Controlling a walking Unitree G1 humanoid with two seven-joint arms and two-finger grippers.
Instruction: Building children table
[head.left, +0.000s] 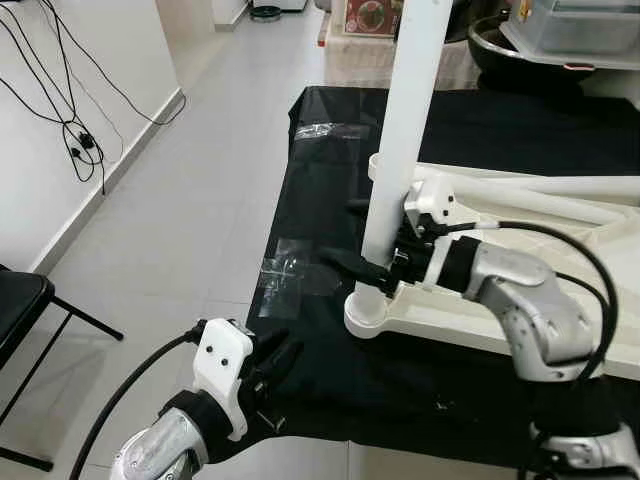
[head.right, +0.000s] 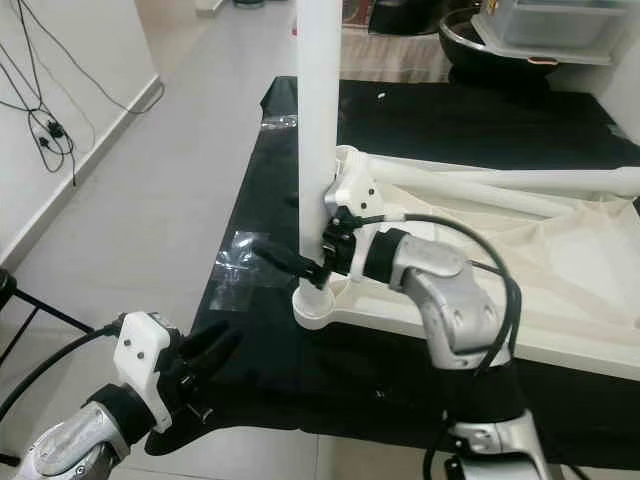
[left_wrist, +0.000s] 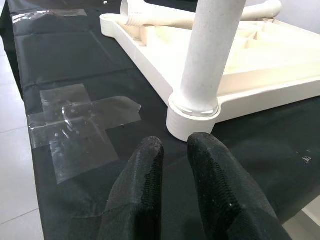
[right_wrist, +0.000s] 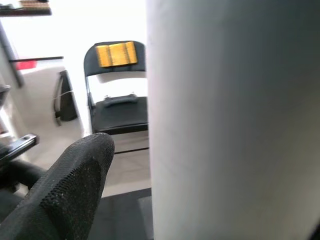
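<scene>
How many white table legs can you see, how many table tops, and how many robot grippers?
Upright table leg in the corner socket: 1
Table legs lying on the tabletop: 2, one and another
Upside-down tabletop: 1
Grippers: 2, left gripper and right gripper
Total: 6

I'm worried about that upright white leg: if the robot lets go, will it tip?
Probably not: the white leg stands seated in the tabletop's corner socket. It looks stiff, smooth plastic, so the right tool might slip.

Head cams down; wrist cams close
</scene>
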